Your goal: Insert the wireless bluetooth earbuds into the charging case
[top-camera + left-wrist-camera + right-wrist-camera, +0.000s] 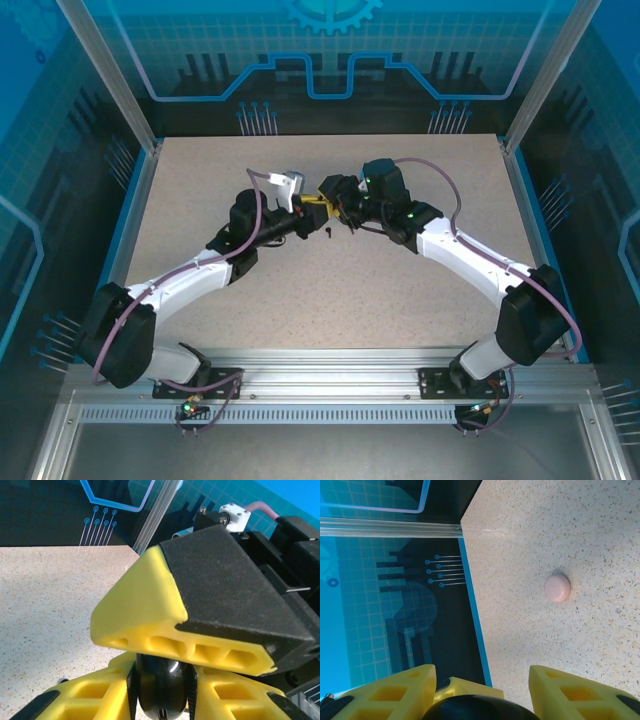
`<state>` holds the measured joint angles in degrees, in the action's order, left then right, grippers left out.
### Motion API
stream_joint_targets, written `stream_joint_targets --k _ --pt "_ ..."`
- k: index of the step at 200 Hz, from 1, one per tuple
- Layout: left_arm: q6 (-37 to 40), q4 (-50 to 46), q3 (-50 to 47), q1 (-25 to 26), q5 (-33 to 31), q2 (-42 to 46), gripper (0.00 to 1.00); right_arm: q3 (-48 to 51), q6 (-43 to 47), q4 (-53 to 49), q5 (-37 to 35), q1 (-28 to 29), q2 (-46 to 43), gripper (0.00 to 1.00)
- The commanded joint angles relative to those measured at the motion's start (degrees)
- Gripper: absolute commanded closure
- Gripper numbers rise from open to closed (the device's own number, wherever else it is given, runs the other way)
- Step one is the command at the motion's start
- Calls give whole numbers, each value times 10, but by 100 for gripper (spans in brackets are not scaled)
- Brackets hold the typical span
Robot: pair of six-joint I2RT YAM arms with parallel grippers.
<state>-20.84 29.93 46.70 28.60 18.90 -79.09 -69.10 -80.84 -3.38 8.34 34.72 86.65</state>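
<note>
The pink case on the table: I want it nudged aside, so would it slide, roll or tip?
The pink case looks like a low, smooth dome lying flat on the table, so it probably slides rather than rolls or tips. Its rounded sides may slip from a pinch.

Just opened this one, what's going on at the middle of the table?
Both arms meet over the middle of the table. The left end effector has a glossy black charging case pinched between its pads. The right end effector sits directly against that same case, though whether it grips it is unclear. A pale pink round case lies apart on the table, untouched.
</note>
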Motion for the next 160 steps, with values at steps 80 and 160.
stream_joint_targets --k 80,160 --pt "-19 42 3 -5 31 -11 82 2 -5 15 13 -1 2 64" --pt "-35 50 5 -5 50 -20 100 -8 -6 13 15 -3 7 61"
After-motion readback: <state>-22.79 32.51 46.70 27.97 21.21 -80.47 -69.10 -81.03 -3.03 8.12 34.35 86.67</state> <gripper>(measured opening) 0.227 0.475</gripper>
